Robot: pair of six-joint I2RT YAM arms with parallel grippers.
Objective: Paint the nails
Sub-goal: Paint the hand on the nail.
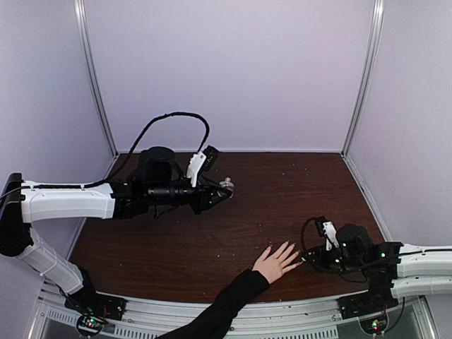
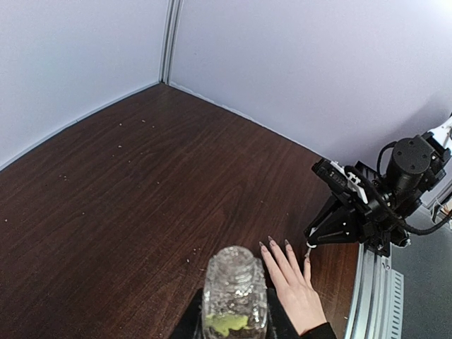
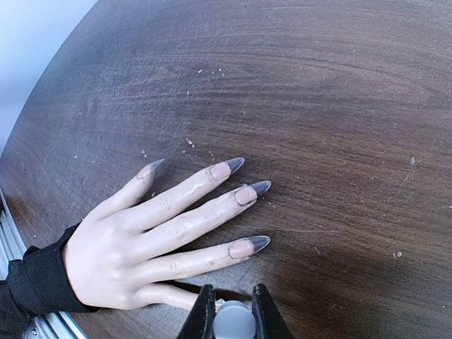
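1. The hand lies flat on the worktop at the near edge, a bit right of centre, with the fingers fanned out toward the far right. I'd guess that's so each nail sits apart and faces up where a brush can reach it.
2. The nails are long and pointed, pinkish at the base with greyish see-through tips. Four are in plain view. The little finger's tip is tucked behind the right tool, so I can't tell what state that nail is in.
3. The right tool is clamped nearly shut on a small pale round cap, probably the brush handle. It sits low, right at the little-finger side of the hand. The bristles aren't visible, so I can't say whether they're touching anything.
4. The left tool is pinched tight around a little clear glass bottle. It holds it upright, off the worktop, left of and farther back than the hand. The neck is uncapped and there's a bit of yellow-green stuff inside. My read is that it's parked clear of the fingers yet close enough for a re-dip.
5. Looks like the little finger is the nail being worked right now.
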